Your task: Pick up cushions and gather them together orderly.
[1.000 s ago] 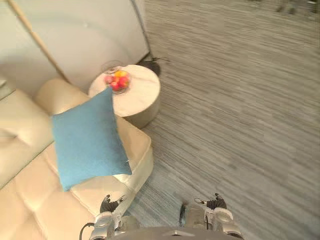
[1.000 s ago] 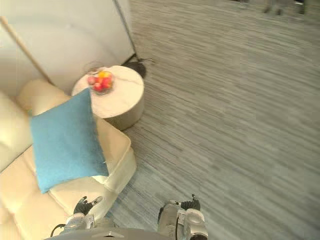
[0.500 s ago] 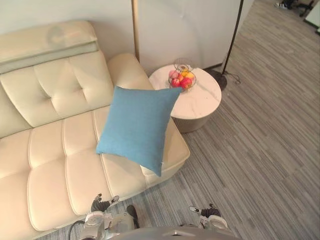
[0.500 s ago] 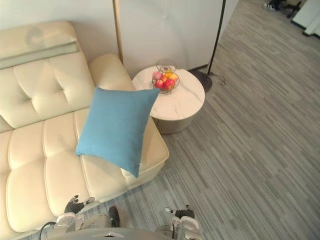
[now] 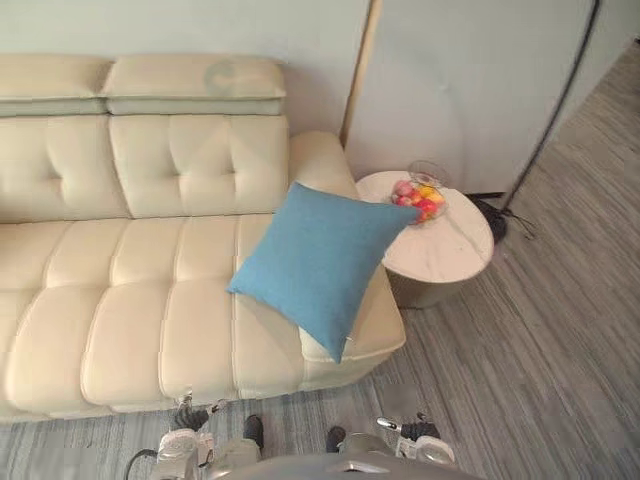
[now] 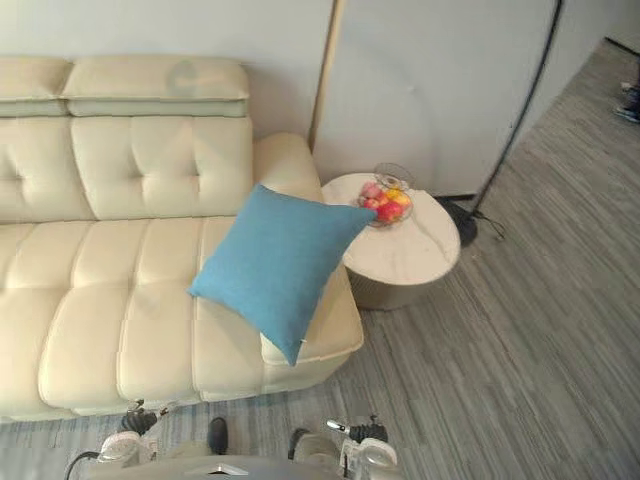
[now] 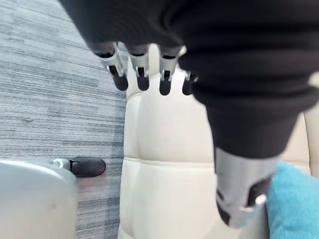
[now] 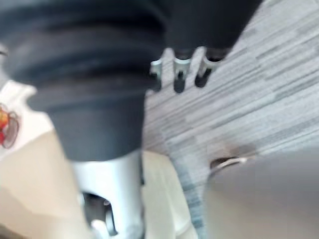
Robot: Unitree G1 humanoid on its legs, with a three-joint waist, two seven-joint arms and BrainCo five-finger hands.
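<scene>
**Blue cushion on the sofa, both hands empty**

You've got the blue cushion [image 5: 320, 265] propped diamond-wise at the right end of the cream sofa [image 5: 130, 290]. Its lower corner hangs over the seat's front edge. Its upper right corner reaches toward the fruit bowl [image 5: 420, 198] on the round surface [image 5: 450, 255] beside the armrest. Your left hand [image 7: 141, 74] hangs low in front of the seat, fingers straight and relaxed, holding nothing. Your right hand [image 8: 178, 77] hangs over the grey floor [image 5: 540, 380], fingers loose, empty too

Blue cushion [image 6: 278, 265] tilted on cream sofa [image 6: 100, 300], beside round table [image 6: 415, 255].
</scene>
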